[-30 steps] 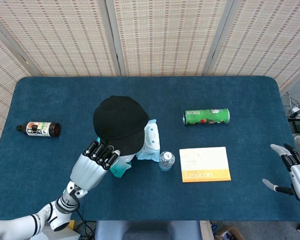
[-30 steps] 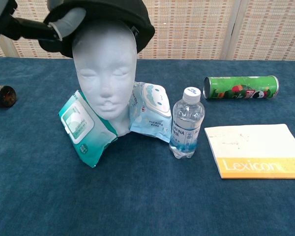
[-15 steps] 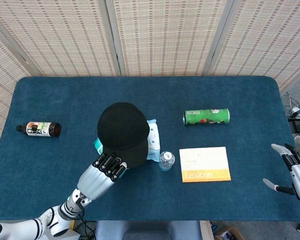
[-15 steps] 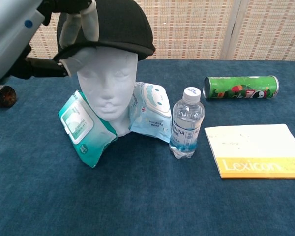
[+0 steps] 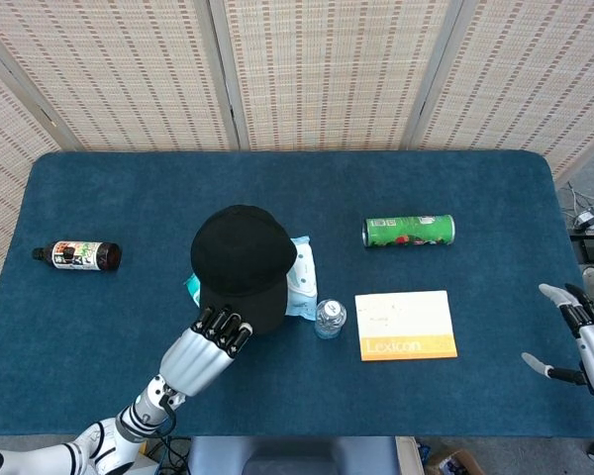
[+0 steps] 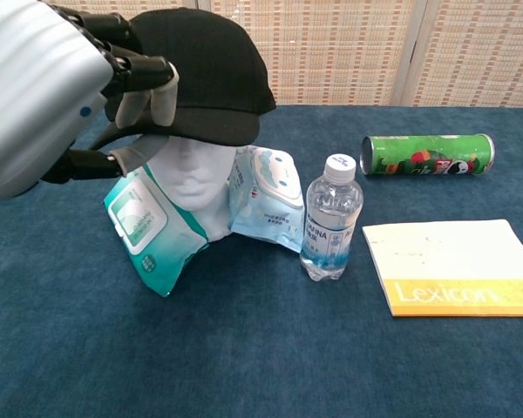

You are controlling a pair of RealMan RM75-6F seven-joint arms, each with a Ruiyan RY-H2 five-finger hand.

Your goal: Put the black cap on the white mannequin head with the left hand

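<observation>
My left hand [image 6: 48,91] is gripping the one black cap [image 6: 205,65], hiding the one mannequin head's [image 6: 187,178] eyes.

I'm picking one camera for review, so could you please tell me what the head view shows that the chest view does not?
Only the head view shows the right hand, open over the table's edge, and a dark bottle lying far left. Only the chest view shows the mannequin head, its face beneath the brim. Both show the left hand gripping the black cap, the water bottle, green can and book.
</observation>
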